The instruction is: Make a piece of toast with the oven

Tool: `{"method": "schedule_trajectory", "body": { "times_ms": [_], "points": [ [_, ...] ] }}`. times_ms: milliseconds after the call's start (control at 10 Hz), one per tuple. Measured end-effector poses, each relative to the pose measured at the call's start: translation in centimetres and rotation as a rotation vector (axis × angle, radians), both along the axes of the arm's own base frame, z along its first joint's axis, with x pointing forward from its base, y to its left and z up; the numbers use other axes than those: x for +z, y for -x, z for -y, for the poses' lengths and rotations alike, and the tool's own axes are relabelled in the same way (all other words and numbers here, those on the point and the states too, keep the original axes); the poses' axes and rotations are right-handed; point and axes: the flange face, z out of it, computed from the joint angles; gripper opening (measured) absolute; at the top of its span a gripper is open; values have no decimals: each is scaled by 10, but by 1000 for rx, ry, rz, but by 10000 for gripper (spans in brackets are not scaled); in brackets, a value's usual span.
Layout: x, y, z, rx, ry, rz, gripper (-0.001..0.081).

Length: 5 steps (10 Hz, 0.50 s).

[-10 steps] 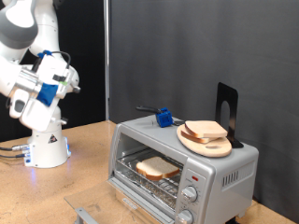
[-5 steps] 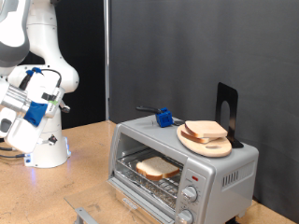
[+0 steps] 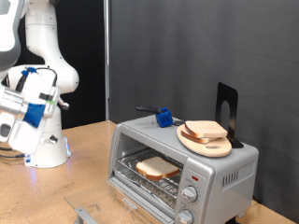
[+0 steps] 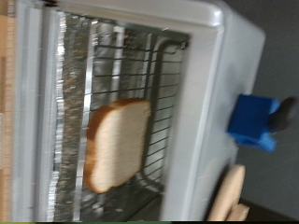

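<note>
The oven (image 3: 217, 174) stands at the exterior view's lower right with its glass door dropped open. A piece of toast (image 3: 157, 167) lies flat on the wire rack (image 3: 140, 174) inside. In the wrist view the same slice (image 4: 117, 145) rests on the rack (image 4: 149, 84) inside the oven (image 4: 210, 103). My gripper (image 3: 26, 101), a white hand with blue parts, hangs at the exterior view's far left, well away from the oven. Its fingers do not show in the wrist view, and nothing is seen held.
On the oven's top sits a round wooden plate (image 3: 207, 142) with two more bread slices (image 3: 206, 129), a blue block (image 3: 165, 118) with a dark handle, and a black stand (image 3: 227, 112). The robot's white base (image 3: 47, 147) stands on the wooden table (image 3: 56, 191).
The hand has swung left and downward, away from the oven, mostly during the first half second. The toast and the oven have not moved.
</note>
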Motion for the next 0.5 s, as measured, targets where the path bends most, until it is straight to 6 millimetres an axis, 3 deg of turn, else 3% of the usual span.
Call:
{"method": "schedule_trajectory", "body": {
  "times_ms": [500],
  "points": [
    [-70,-19,17,20,69,-120,808]
  ]
}}
